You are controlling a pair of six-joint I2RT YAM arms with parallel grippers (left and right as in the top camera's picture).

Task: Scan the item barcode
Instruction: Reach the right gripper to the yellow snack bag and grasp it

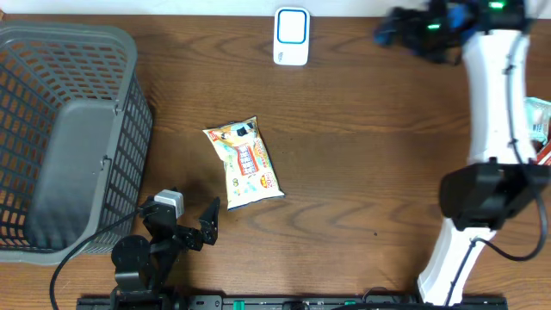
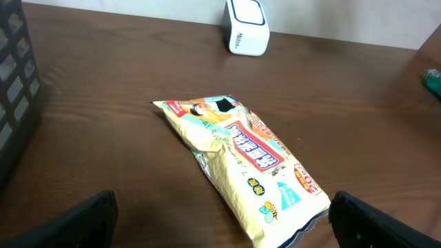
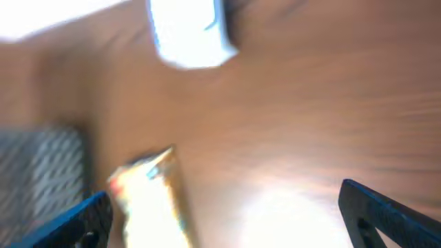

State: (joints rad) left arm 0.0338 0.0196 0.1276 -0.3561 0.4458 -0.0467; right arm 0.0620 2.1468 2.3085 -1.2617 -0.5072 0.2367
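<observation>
Overhead alone lists the basket [image 1: 133, 138] whole, at nine o'clock. Snack packet [image 1: 244, 164]: long axis eleven to five. My left pincer [image 2: 224, 207] and right pincer [image 3: 224, 200]: spread, empty.

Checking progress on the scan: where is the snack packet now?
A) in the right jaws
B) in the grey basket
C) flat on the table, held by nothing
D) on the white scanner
C: the snack packet lies flat on the table, no jaws touching it.

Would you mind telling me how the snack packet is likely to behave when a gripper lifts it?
The snack packet looks like thin, crinkled film, so it will probably flex and sag. Its glossy surface may slip when pinched. Lying flat, it should slide, not roll.
</observation>
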